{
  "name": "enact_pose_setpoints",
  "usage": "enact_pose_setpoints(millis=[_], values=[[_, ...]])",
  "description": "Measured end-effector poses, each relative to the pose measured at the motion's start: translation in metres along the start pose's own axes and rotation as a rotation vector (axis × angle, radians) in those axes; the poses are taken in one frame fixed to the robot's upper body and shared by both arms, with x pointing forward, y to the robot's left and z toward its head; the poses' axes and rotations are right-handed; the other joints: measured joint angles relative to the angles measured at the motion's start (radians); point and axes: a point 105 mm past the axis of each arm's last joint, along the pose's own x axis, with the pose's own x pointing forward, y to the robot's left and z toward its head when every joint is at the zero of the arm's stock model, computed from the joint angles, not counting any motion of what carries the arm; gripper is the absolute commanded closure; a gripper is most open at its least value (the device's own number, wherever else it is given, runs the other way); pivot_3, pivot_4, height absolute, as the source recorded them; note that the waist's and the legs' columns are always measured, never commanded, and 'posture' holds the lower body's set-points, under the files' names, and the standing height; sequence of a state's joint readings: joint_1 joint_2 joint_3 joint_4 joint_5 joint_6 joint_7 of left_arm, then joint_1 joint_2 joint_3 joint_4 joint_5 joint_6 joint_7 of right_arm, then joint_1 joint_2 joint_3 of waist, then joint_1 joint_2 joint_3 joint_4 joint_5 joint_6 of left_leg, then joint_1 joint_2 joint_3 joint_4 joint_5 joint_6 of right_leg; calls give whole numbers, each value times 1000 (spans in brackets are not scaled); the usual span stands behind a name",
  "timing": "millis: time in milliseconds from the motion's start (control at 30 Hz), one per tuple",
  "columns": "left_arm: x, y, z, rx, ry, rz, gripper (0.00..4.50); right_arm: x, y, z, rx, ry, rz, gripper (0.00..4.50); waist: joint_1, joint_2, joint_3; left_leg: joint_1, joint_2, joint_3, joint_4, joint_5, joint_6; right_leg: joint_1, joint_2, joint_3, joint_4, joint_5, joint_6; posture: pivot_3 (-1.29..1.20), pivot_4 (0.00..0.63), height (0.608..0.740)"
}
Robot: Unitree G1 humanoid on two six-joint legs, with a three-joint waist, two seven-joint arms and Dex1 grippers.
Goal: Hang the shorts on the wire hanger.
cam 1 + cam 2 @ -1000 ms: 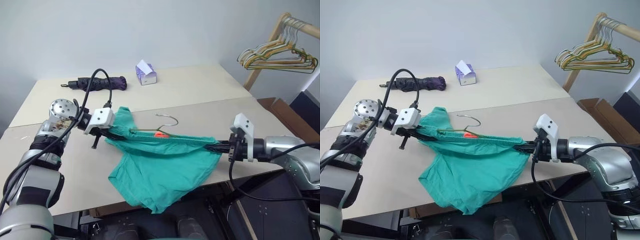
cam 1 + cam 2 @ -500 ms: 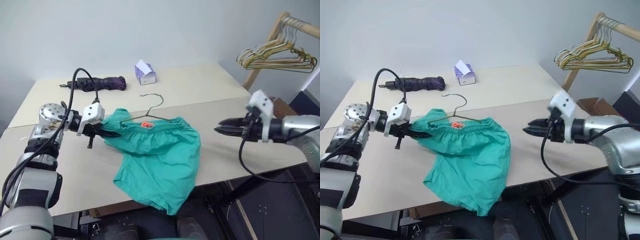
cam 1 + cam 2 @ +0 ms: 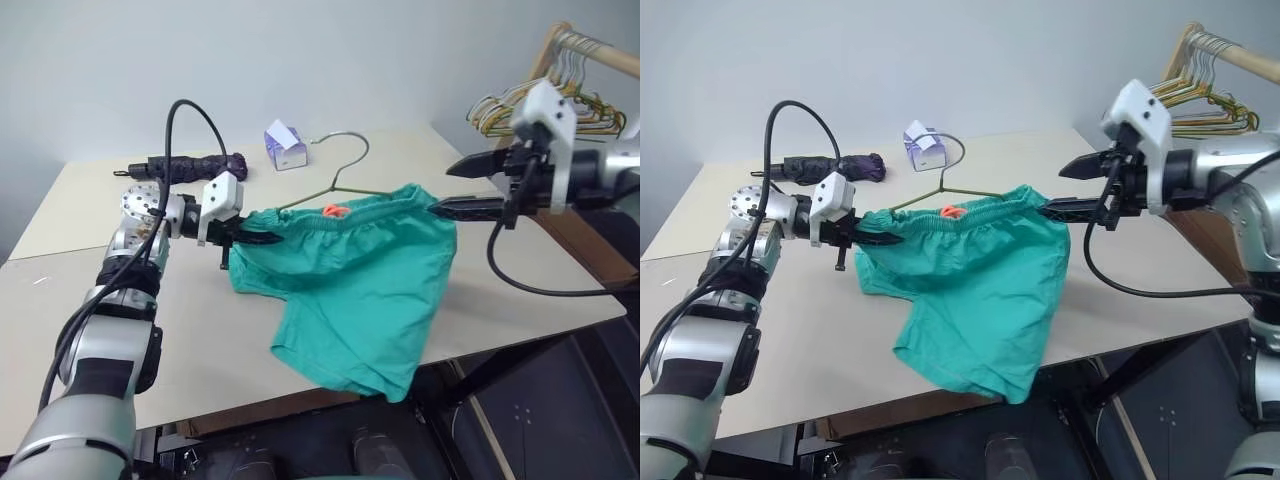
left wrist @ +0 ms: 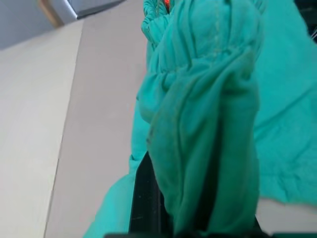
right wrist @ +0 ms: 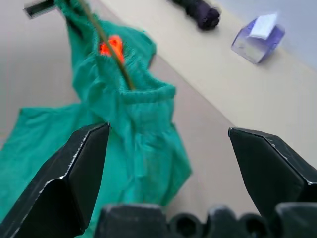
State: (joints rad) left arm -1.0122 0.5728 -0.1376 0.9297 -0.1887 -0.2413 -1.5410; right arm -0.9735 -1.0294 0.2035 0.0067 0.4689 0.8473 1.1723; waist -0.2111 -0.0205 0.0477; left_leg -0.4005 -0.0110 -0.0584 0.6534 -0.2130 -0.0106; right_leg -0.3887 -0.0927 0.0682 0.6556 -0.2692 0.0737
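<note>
Since a second ago the right gripper [image 3: 462,187] has let go of the shorts [image 3: 360,290] and risen to the upper right of the head views, its two black fingers now spread wide with nothing between them, one tip just beside the right end of the waistband. The left gripper [image 3: 262,231] has lifted a little and stays clamped shut on the left end of the gathered waistband, which bunches over its fingers in the left wrist view. The shorts, pulled taut between both grippers before, now hang from that one held end across the centre of the frame; the waistband runs nearly level toward the right, and the legs drape down over the front edge of the table [image 3: 60,330] toward the lower centre. The wire hanger [image 3: 335,180] sits with its lower part inside the waistband, one shoulder wire slanting out near the small orange-red tag [image 3: 334,211], and its hook stands upright above the cloth in the upper centre, higher than before. At the far side of the table, upper left of centre, lie a dark folded umbrella [image 3: 190,164] and a small lilac tissue box [image 3: 285,146]. In the upper right corner a bunch of pale hangers [image 3: 590,105] hangs on a wooden rail.
</note>
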Motion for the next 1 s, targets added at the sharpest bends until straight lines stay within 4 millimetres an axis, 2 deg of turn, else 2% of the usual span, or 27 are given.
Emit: enact_pose_setpoints(millis=[100, 200, 433, 467, 600, 667, 900, 1000], values=[[8, -2, -1, -10, -11, -15, 4500, 19, -3, -11, -21, 128, 23, 40, -12, 0, 0, 0, 0, 0, 0, 0, 0, -1, 0, 0, 1, 0, 0, -203, 0, 740], [14, -3, -2, -12, -14, -28, 4500, 33, -7, -19, -17, 179, 38, 526, -21, 0, 0, -2, 0, -2, 0, 0, 0, -2, 0, 0, 1, 0, 0, -197, 0, 740], [16, -4, -1, 0, -11, -35, 4500, 38, -9, -20, -18, 193, 51, 2845, -27, 0, 0, -4, -2, -12, 1, 0, 0, -4, -2, 0, 3, 0, 0, -200, 0, 740], [15, -4, -1, 1, -11, -36, 4500, 38, -8, -20, -19, 194, 53, 2982, -27, 0, 0, -4, -3, -12, 1, 0, 0, -4, -2, -1, 3, 0, 0, -200, 0, 740], [15, -4, -1, 2, -11, -38, 4500, 37, -5, -17, -26, 179, 70, 4114, -28, 0, 0, -4, -4, -15, 1, 0, 0, -4, -2, -2, 3, 0, 0, -204, 0, 740], [14, -4, -1, 1, -11, -40, 4500, 37, -2, -15, -26, 164, 86, 4409, -29, 0, 0, -4, -4, -16, 1, 0, 0, -4, -2, -2, 3, 0, 0, -208, 0, 740], [13, 4, 15, 44, -13, -55, 2544, 30, 10, -18, 61, 104, 100, 4500, -30, 0, 0, -4, -6, -18, 1, 0, 0, -3, -4, -4, 3, -1, 1, -222, 0, 740], [4, 12, 17, 44, -21, 4, 1594, 21, 15, -29, 135, 85, 78, 4500, -30, 0, 0, -4, -6, -19, 2, 0, 0, -3, -4, -5, 3, -1, 1, -221, 0, 740]])
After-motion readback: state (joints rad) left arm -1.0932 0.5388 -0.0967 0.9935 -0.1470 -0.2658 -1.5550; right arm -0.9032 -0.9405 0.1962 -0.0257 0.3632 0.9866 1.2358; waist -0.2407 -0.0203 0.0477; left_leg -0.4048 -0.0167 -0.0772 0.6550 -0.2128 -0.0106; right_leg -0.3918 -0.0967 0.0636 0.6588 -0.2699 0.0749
